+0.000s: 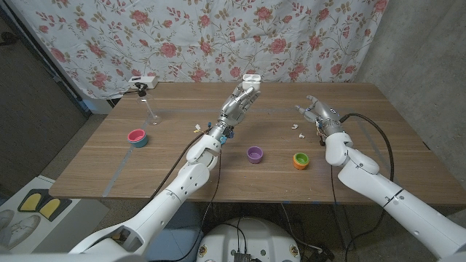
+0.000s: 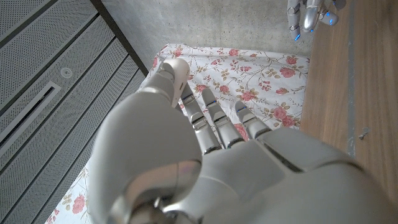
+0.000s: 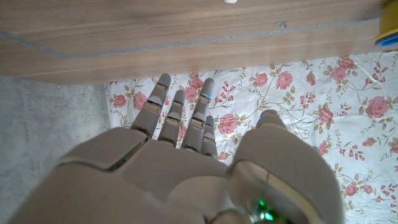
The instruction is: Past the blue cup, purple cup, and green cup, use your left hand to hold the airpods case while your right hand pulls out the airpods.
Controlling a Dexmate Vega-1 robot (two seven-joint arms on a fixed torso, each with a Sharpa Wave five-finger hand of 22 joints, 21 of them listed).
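**Operator:** What have you got in the left?

**Me:** My left hand is raised off the table with the airpods case pinched at its fingertips, lid end up. From the head view the case looks open, though it is too small for me to be sure. My right hand is off to the side of the left one, well apart from it, fingers spread and holding nothing.

**Operator:** And the cups?

**Me:** All nearer to me than either hand: the purple cup below my left wrist, the green cup under my right forearm, the blue cup far out to my left.

**Operator:** What worries you?

**Me:** The grip is only at the tips, so when my right hand reaches across and tugs an earbud, I judge the case could twist or slip out and drop. There is already a small white piece on the table just beside my right hand; I cannot tell what it is. A loose earbud could also roll off.
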